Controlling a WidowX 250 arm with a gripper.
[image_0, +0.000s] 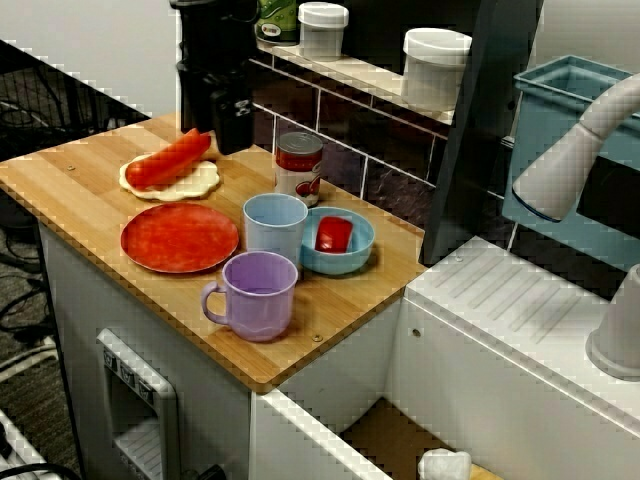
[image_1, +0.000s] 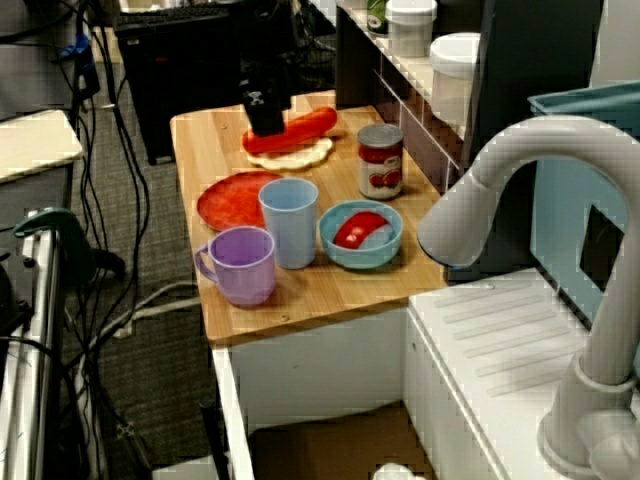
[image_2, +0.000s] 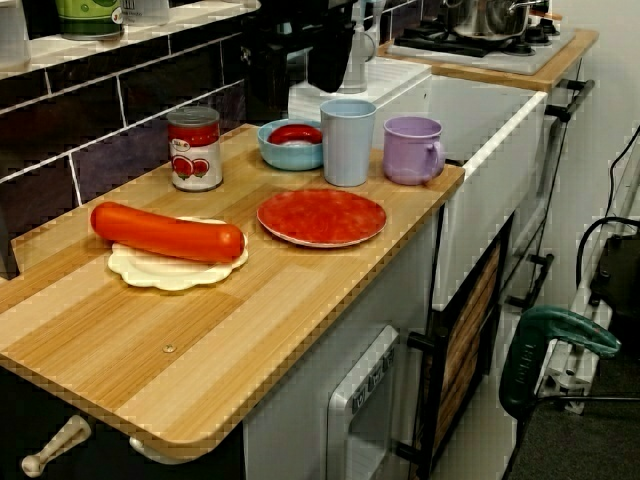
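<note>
Overhead view: black gripper (image_0: 232, 138) hangs above the red plate's edge, near the pale blue cup. Jaws are open.
Sausage: flat on a cream scalloped disc (image_0: 190, 185), far-left on the wooden counter (image_0: 70, 185), long axis diagonal, wall to front edge.
Around: red round plate (image_0: 180, 238) just beside the disc, then pale blue cup (image_0: 275, 228) and lilac mug (image_0: 255, 295).
Tin can (image_0: 298, 168): red label, text unreadable.
</note>
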